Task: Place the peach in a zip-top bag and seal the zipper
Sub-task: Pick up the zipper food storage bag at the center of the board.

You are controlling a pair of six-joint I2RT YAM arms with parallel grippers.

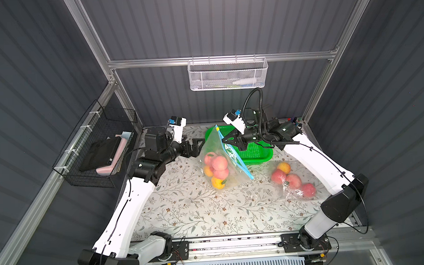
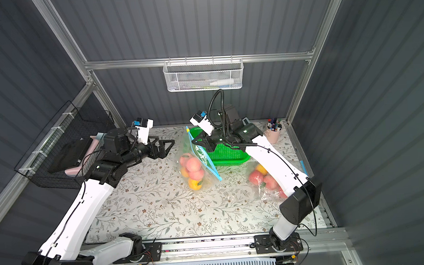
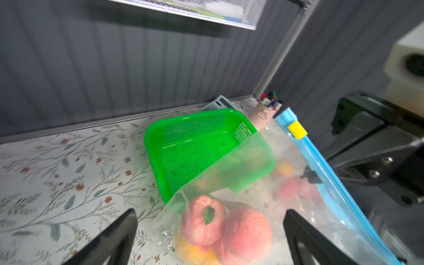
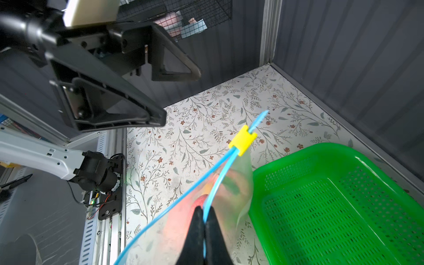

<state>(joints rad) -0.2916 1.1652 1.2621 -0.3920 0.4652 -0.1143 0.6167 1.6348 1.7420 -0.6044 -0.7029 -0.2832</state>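
Floral table (image 4: 195, 128); only right wrist view shows pincer (image 4: 203, 210) pinching zipper strip (image 4: 218, 181).

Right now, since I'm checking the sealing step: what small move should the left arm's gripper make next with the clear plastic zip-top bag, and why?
Probably bring the open, empty left gripper to the yellow plastic slider and close on it. The right gripper is shut on the clear zip-top bag's blue zipper edge, pink peaches are inside, and the tracks gape apart.
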